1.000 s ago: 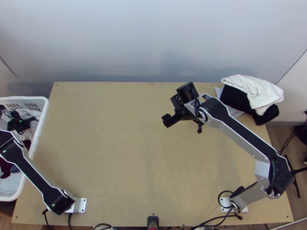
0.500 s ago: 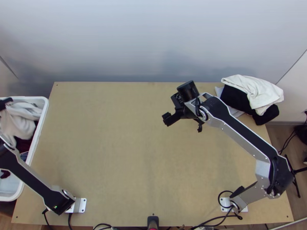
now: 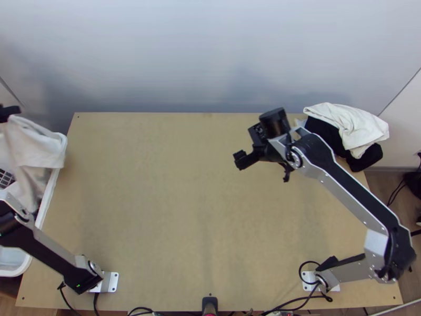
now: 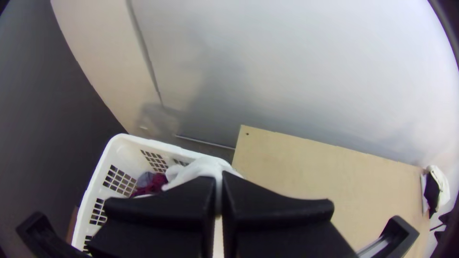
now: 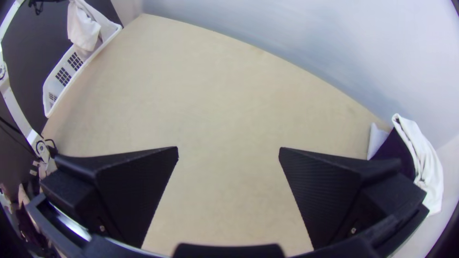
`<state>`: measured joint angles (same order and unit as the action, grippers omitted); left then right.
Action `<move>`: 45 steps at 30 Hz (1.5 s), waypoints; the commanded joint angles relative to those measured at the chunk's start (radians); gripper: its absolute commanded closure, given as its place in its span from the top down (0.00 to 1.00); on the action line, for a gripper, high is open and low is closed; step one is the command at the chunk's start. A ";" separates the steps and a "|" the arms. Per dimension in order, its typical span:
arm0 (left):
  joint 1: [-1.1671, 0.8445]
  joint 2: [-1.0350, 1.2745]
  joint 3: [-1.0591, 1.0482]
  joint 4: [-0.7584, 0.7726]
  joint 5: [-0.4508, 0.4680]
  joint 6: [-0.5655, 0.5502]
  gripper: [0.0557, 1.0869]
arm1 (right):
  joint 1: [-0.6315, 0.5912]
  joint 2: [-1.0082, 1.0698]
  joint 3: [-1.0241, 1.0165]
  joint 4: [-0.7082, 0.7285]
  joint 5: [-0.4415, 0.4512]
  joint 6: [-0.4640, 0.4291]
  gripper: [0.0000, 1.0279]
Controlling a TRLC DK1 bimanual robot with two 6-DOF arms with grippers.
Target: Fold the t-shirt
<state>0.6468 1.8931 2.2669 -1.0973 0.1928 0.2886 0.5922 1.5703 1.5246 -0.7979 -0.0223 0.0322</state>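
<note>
Left gripper [image 3: 9,111] clamped on a white garment [image 3: 32,150], the bunched cloth hangs over a white laundry basket [image 3: 46,204] at the counter's [image 3: 158,210] left side. Over the counter, the right gripper [image 3: 242,159] is held wide open, nothing between its fingers. White cloth [image 3: 347,124] lies atop black fabric [image 3: 370,156] at the far right corner.

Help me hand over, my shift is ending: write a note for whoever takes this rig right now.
Left gripper: shut on a bunched white cloth, probably the t-shirt, hanging over the laundry basket.
Right gripper: open, nothing between its fingers, above the table.
Far right corner: a pile of clothes.
Done: cloth gripped and lifted.
Left: lay it on the table, spread it, fold it.
</note>
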 commanded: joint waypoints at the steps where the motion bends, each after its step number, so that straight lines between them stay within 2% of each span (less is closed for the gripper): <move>1: -0.167 -0.075 0.054 -0.047 -0.089 -0.045 0.03 | -0.042 -0.095 -0.110 0.026 -0.001 0.008 0.95; 5: -0.296 -0.108 0.059 -0.076 -0.110 -0.147 0.03 | -0.060 -0.162 -0.227 0.072 -0.001 0.012 0.95; 10: -0.493 -0.083 0.037 -0.228 -0.098 -0.319 0.03 | -0.075 -0.243 -0.386 0.135 -0.001 0.035 0.95; 13: -0.601 -0.085 -0.017 -0.236 -0.078 -0.387 0.03 | -0.094 -0.294 -0.486 0.184 -0.001 0.048 0.95; 17: -0.728 -0.080 -0.026 -0.227 0.016 -0.494 0.03 | -0.121 -0.362 -0.612 0.249 -0.001 0.066 0.95; 23: -0.949 -0.026 -0.027 -0.199 0.025 -0.608 0.03 | -0.147 -0.446 -0.747 0.295 -0.001 0.066 0.95; 28: -1.101 0.041 -0.130 -0.090 0.034 -0.672 0.03 | -0.230 -0.483 -0.788 0.305 -0.004 0.066 0.95; 32: -1.182 0.139 -0.130 -0.041 0.048 -0.720 0.03 | -0.327 -0.515 -0.805 0.307 -0.028 0.064 0.95; 38: -1.319 0.219 -0.046 0.033 0.054 -0.769 0.03 | -0.463 -0.556 -0.830 0.309 -0.084 0.058 0.95; 45: -1.395 0.196 0.002 0.195 0.083 -0.853 0.04 | -0.531 -0.559 -0.874 0.359 -0.088 0.063 0.95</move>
<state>-0.6567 2.0884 2.2292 -1.0309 0.2558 -0.4953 0.1402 1.0260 0.6926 -0.4744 -0.0959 0.0929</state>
